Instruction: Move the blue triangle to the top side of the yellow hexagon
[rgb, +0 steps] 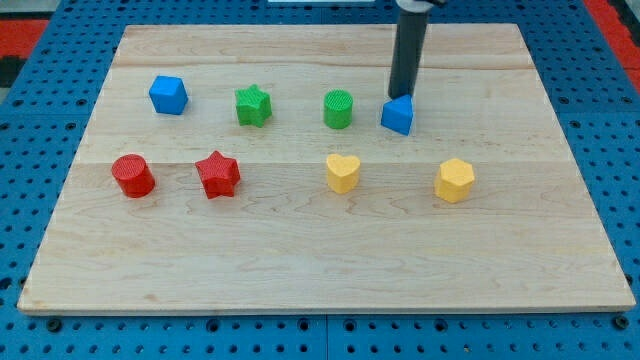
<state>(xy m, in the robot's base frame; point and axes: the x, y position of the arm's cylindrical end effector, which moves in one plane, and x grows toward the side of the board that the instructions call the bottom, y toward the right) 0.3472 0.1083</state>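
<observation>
The blue triangle (398, 115) lies on the wooden board (300, 260), in the upper row toward the view's right, just right of the green cylinder (339, 109). My tip (401, 96) touches the triangle's top-left edge, from the view's top. The yellow hexagon (455, 180) sits lower and to the right of the triangle, apart from it.
A blue cube (168, 95) and a green star (253, 104) sit in the upper row to the left. A red cylinder (132, 175), a red star (217, 174) and a yellow heart (342, 172) sit in the lower row.
</observation>
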